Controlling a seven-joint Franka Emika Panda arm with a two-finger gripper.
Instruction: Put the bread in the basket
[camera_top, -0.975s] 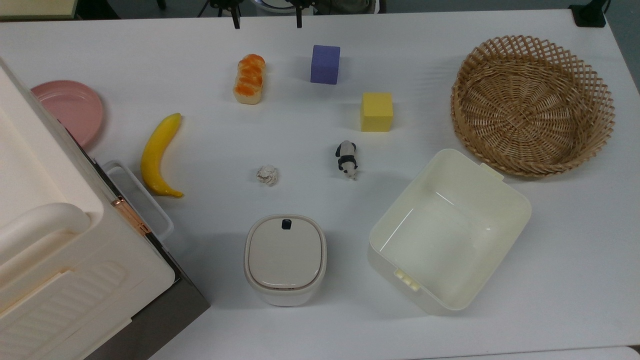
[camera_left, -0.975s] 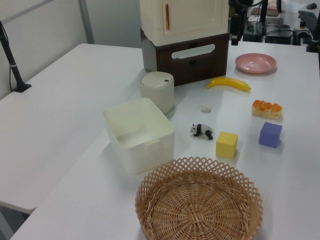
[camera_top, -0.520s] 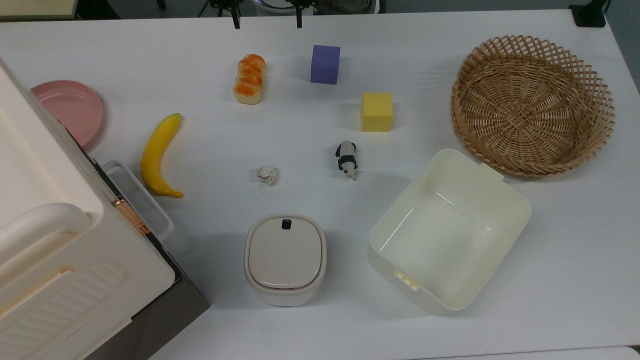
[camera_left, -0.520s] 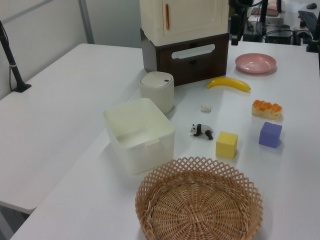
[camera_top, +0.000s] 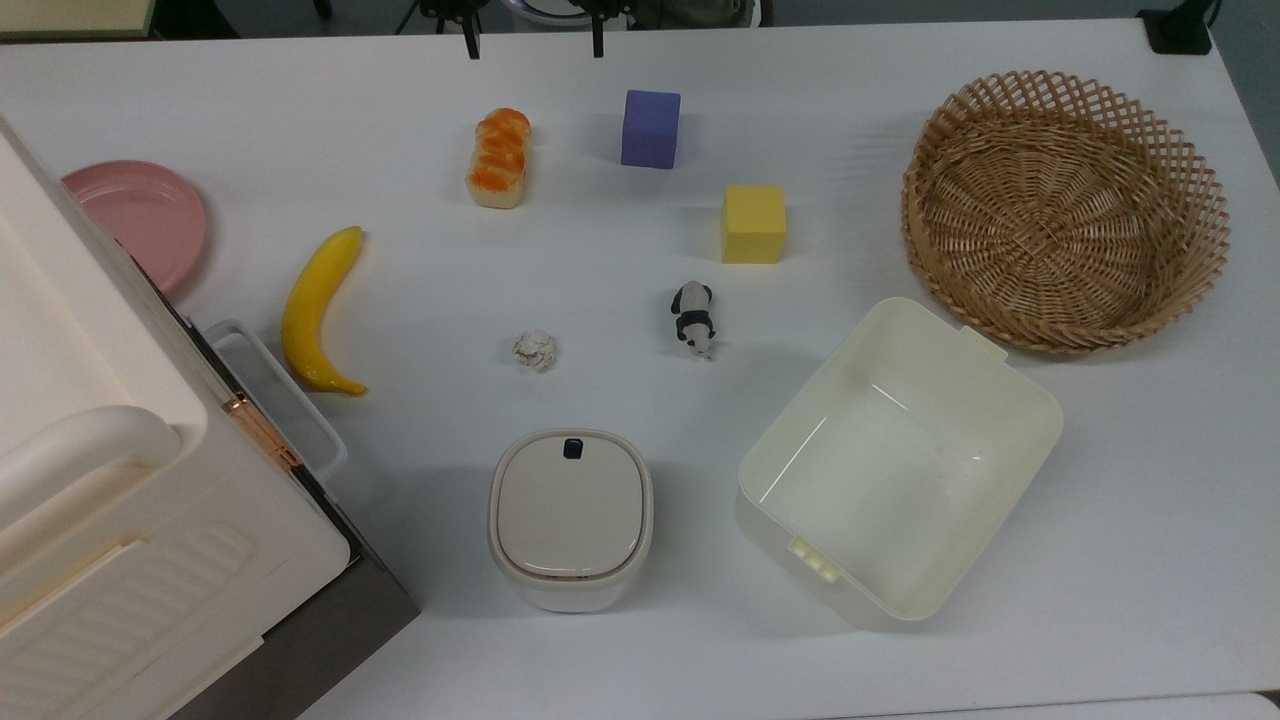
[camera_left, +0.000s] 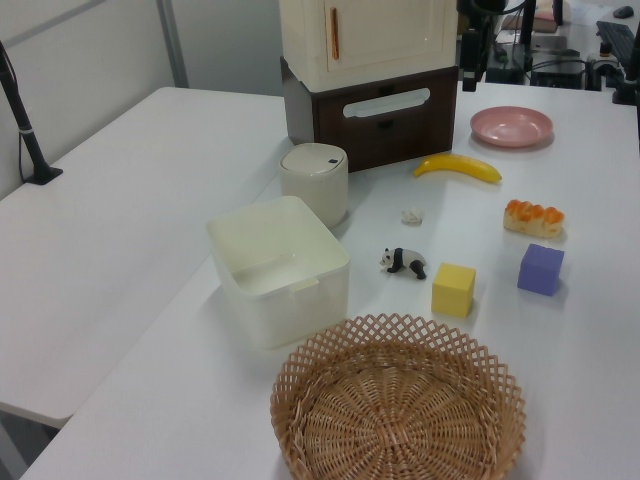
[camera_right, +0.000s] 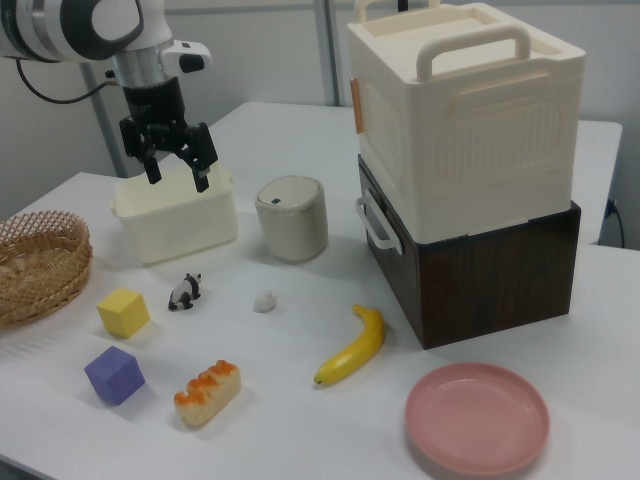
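A white table (camera_top: 1000, 650) is being shown across all three views, with a second white table (camera_left: 110, 230) set beside it at the left of the left view. A grey wall and a metal post are being seen in the upper left of the left view, and a black cable stand (camera_left: 25, 130) is being seen at its left edge.

The bread (camera_top: 498, 157) is being seen lying on the table in the upper centre of the top view, apart from everything else. In the right view the bread (camera_right: 207, 392) is being seen at lower left, near the purple cube (camera_right: 114, 374). The basket (camera_top: 1065, 208) is being seen at the upper right of the top view, well apart from the bread, and at the bottom of the left view (camera_left: 398, 400).

The gripper (camera_right: 170, 165) is being seen raised in the upper left of the right view, in front of the tub (camera_right: 176, 220); its jaws are being held apart with nothing between them.

Between bread and basket, the yellow cube (camera_top: 754, 224) and a panda figure (camera_top: 693, 317) are being seen. A banana (camera_top: 318, 310), a pink plate (camera_top: 140, 215), a lidded bin (camera_top: 570, 515), a crumpled paper ball (camera_top: 535, 349) and a cream case on a dark cabinet (camera_right: 470, 170) are also being observed.
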